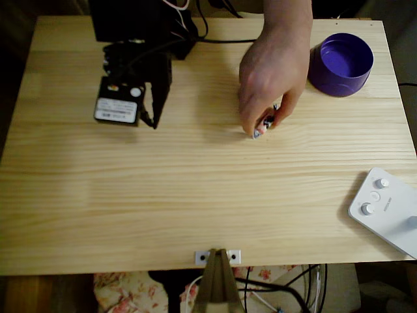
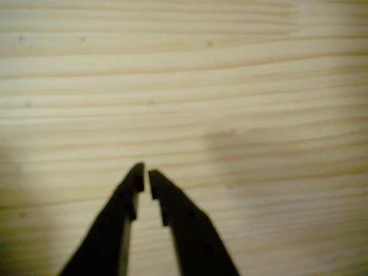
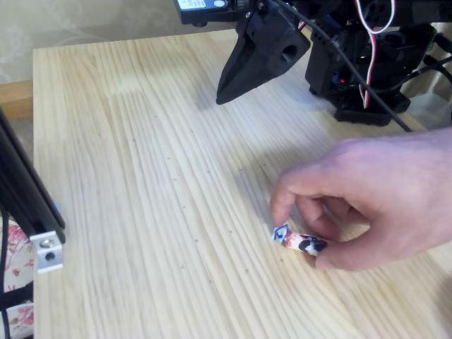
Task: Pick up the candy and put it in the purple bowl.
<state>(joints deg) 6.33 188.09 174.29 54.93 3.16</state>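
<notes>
A person's hand (image 1: 272, 72) reaches in from the far edge of the pale pine-plank table (image 1: 195, 195) and pinches the small pinkish-white wrapped candy with dark and red marks (image 1: 264, 126) against the wood, near the middle of the table in the overhead view. In the fixed view the candy (image 3: 299, 241) lies under the fingertips (image 3: 284, 206) with one twisted end poking out to the left; its long axis runs roughly left to right there.

The black two-finger end effector (image 1: 155, 120) hangs above bare wood at the far left of the overhead view, well apart from the candy, which lies to its right at about the same depth. In the wrist view the end effector (image 2: 144, 170) has its tips drawn nearly together, a thin gap between them and nothing held.

The round deep-purple plastic bowl (image 1: 341, 63) stands at the far right, beyond the hand, with nothing visible inside. A reach looks premature while the hand covers the candy.
</notes>
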